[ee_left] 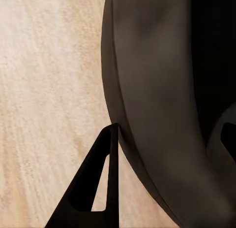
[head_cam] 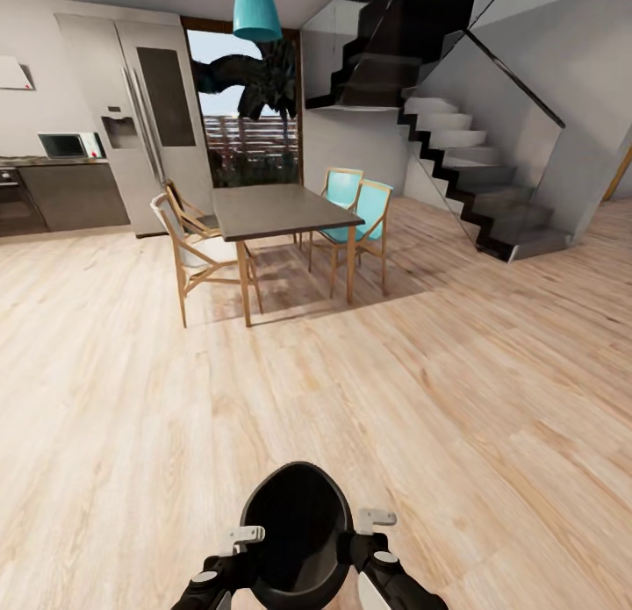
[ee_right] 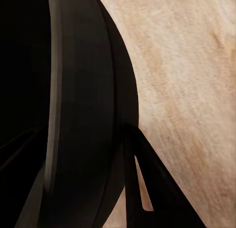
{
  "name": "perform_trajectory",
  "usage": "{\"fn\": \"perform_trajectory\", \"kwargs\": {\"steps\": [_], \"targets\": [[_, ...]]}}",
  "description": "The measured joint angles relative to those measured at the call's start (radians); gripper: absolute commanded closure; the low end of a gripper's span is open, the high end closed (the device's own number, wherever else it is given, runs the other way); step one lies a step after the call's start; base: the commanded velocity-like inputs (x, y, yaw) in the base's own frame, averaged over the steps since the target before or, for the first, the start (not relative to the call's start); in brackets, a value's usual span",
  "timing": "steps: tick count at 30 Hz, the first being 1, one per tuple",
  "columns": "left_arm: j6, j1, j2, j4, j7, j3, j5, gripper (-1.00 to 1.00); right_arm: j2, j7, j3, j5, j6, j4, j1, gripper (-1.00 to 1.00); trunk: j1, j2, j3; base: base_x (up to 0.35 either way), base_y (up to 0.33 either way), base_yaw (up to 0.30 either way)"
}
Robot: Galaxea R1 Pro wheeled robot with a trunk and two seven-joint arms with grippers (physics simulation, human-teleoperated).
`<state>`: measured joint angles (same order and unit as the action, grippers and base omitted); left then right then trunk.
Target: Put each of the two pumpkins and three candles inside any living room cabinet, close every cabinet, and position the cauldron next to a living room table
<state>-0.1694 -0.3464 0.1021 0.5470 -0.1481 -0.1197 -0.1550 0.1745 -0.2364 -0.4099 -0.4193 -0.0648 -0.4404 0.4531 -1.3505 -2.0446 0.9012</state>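
Cauldron (head_cam: pixel 298 527): black pot you carry low in front of the trunk, above the wooden floor (head_cam: pixel 456 399)
Left end effector (head_cam: pixel 230 553): pinching the cauldron's rim, one finger (ee_left: pixel 96 181) outside the wall
Right end effector (head_cam: pixel 369 540): likewise clamped on the opposite rim
Dining table (head_cam: pixel 272 211): well ahead, with four chairs; likely not your living-room target
Risk: uneven arm motion while you drive could twist the rim out of one pinch and drop the pot
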Motion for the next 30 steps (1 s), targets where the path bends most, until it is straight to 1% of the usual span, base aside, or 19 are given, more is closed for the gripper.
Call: {"fn": "perform_trajectory", "kwargs": {"steps": [5,26,30], "targets": [[0.0,0.0,0.0,0.0,0.0,0.0,0.0,1.0,0.0,0.0,0.0,0.0,0.0,0.0,0.0,1.0,0.0,0.0,-0.001,0.321,0.0,-0.092],[0.0,0.0,0.0,0.0,0.0,0.0,0.0,1.0,0.0,0.0,0.001,0.0,0.0,-0.001,0.0,1.0,0.0,0.0,-0.022,0.324,0.0,-0.221],[0.0,0.0,0.0,0.0,0.0,0.0,0.0,1.0,0.0,0.0,0.0,0.0,0.0,0.0,0.0,1.0,0.0,0.0,-0.024,0.325,0.0,-0.082]]}}
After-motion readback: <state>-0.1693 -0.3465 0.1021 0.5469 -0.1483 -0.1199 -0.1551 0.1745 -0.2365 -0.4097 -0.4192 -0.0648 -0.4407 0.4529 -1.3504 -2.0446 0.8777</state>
